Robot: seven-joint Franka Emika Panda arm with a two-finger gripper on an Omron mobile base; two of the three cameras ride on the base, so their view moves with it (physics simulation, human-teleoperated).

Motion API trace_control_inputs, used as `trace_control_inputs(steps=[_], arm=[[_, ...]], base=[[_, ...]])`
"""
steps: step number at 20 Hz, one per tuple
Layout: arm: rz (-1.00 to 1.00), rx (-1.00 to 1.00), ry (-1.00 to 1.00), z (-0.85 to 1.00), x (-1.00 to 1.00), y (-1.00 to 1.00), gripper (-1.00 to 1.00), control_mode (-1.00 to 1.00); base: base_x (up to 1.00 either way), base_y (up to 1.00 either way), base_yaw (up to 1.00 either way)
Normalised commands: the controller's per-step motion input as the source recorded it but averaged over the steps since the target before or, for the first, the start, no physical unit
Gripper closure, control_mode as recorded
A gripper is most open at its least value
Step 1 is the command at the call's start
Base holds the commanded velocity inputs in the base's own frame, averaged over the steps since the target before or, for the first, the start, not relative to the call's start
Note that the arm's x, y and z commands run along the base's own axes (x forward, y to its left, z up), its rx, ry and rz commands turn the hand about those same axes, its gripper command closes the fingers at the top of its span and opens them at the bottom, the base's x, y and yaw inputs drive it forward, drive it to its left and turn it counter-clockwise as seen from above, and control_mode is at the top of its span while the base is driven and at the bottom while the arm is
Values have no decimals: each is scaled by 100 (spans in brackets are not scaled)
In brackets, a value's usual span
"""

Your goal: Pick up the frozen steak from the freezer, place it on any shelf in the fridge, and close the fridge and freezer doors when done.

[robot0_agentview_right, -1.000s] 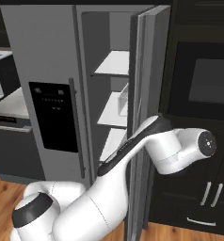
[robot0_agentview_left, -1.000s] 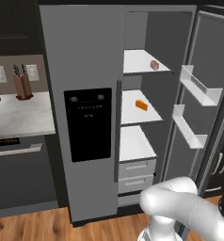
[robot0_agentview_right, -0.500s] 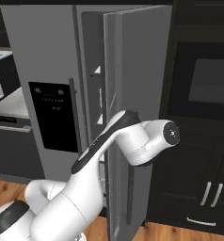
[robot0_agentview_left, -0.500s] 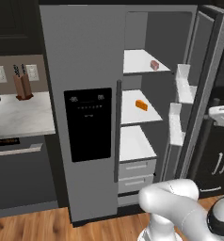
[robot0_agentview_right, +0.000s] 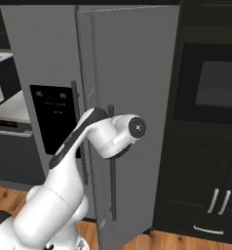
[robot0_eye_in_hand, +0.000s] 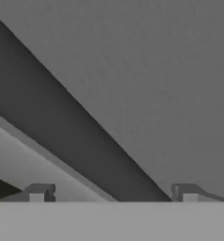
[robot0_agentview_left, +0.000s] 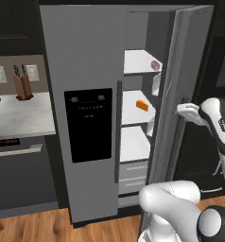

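Fingers point(robot0_eye_in_hand: 113, 193) spread wide against the flat matte grey fridge door point(robot0_agentview_right: 132, 97); the pinkish rounded steak point(robot0_agentview_left: 155, 64) sits on the smooth white top shelf point(robot0_agentview_left: 138, 61).

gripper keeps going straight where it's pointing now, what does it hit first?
Most likely the outer face of the fridge door. In the hand view the open gripper faces flat grey panel crossed by the door's dark bar handle; which comes first is unclear.

You see three white shelves inside the fridge point(robot0_agentview_left: 142, 33). The top shelf point(robot0_agentview_left: 138, 62) carries the frozen steak point(robot0_agentview_left: 155, 64) at its right edge. The middle shelf point(robot0_agentview_left: 133, 108) carries an orange wedge point(robot0_agentview_left: 142, 105). At left, the tabletop point(robot0_agentview_left: 20, 116) holds a knife block point(robot0_agentview_left: 22, 85).
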Motion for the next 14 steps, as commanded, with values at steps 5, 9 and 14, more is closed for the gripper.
trace_control_inputs(steps=[5,9,14], arm=[[0,1,-6,5,70,90,-100,-100],[0,0,-3,6,79,64,-100,-100],[-1,0,0,4,91,31,-100,-100]], base=[[0,0,0],[0,0,0],[0,0,0]])
